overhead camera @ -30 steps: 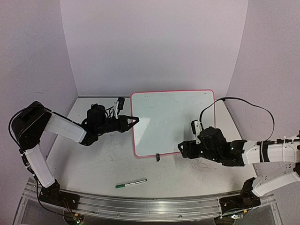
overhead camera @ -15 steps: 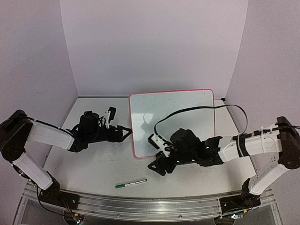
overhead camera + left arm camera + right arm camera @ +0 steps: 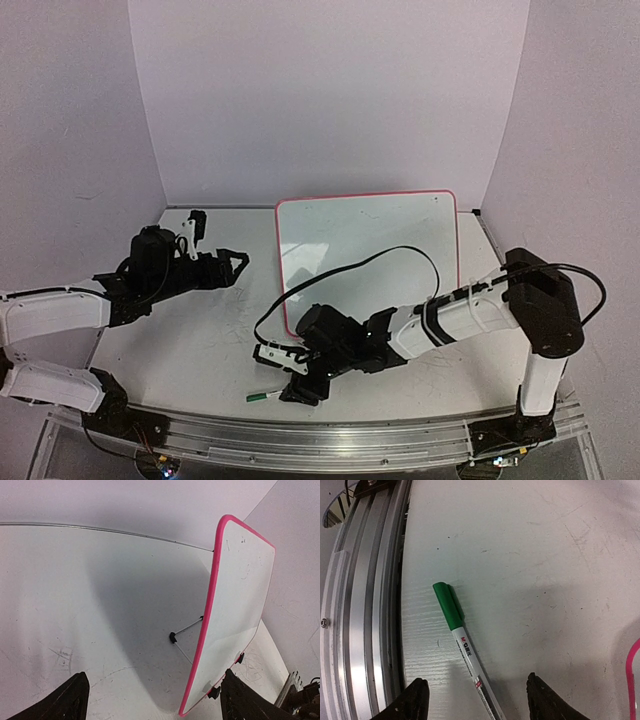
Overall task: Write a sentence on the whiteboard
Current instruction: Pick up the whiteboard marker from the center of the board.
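Observation:
The whiteboard (image 3: pixel 370 240) stands propped at the table's middle, a glossy white face in a pink-red frame. In the left wrist view the whiteboard (image 3: pixel 240 595) is seen nearly edge-on. No sentence is in view on it, only faint marks. My left gripper (image 3: pixel 240 262) is open, a short way left of the board's left edge and touching nothing. A marker (image 3: pixel 262 396) with a green cap lies near the front edge. My right gripper (image 3: pixel 295 388) hovers open over it. In the right wrist view the marker (image 3: pixel 462 640) lies between the two spread fingertips (image 3: pixel 415 700), untouched.
A metal rail (image 3: pixel 330 440) runs along the table's front edge, just beside the marker and also seen as the rail (image 3: pixel 365 620). A wire stand (image 3: pixel 186 628) props the board from behind. The right arm's black cable (image 3: pixel 400 250) loops in front of the board. Purple walls enclose three sides.
My left gripper opened and drew back leftward from the board's left edge. My right arm swung from the board's lower right across to the front, over the marker.

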